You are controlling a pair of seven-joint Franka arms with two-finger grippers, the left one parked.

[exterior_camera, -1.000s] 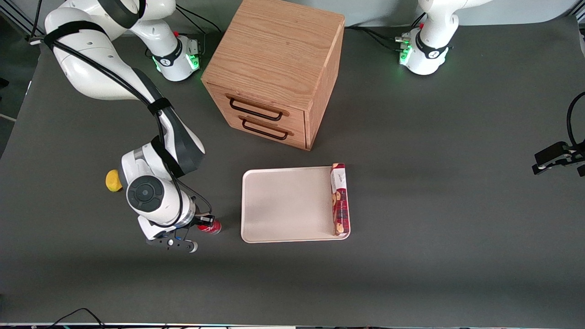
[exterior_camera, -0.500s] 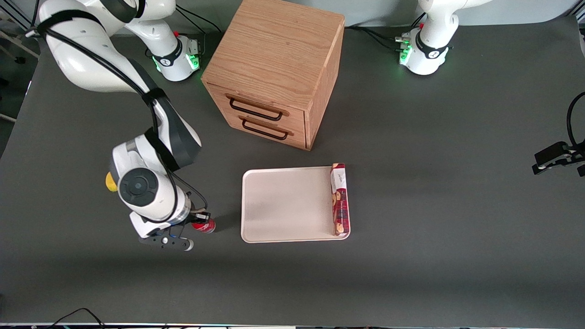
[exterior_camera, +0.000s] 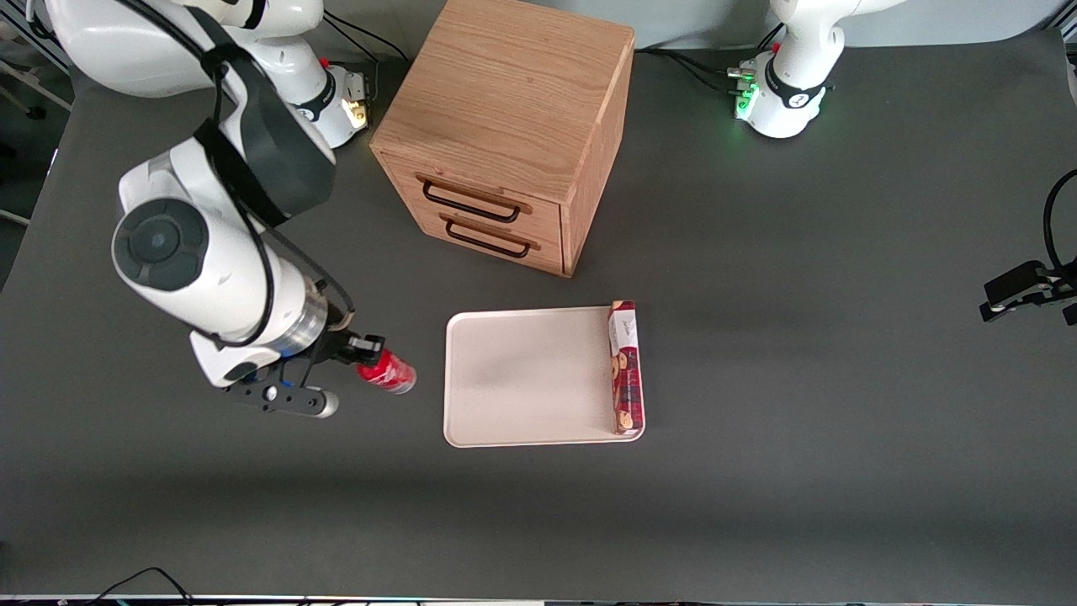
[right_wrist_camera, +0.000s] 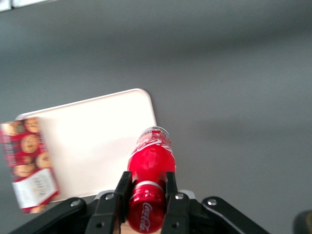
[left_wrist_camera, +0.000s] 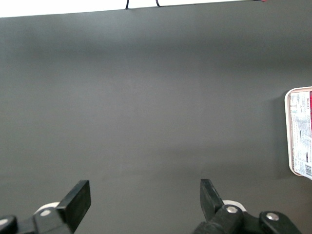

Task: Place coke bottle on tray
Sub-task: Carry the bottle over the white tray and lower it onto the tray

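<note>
Pincer (exterior_camera: 363, 353) clamps coke bottle (exterior_camera: 387, 373) beside tray (exterior_camera: 522, 379).

The gripper (exterior_camera: 363, 353), clamped on the coke bottle (exterior_camera: 387, 373), hangs above bare table (exterior_camera: 379, 471) just beside the tray (exterior_camera: 522, 370). Only the biscuit box (exterior_camera: 624, 367) takes up the tray's edge toward the parked arm; the wooden cabinet (exterior_camera: 505, 126) stands well apart.
</note>
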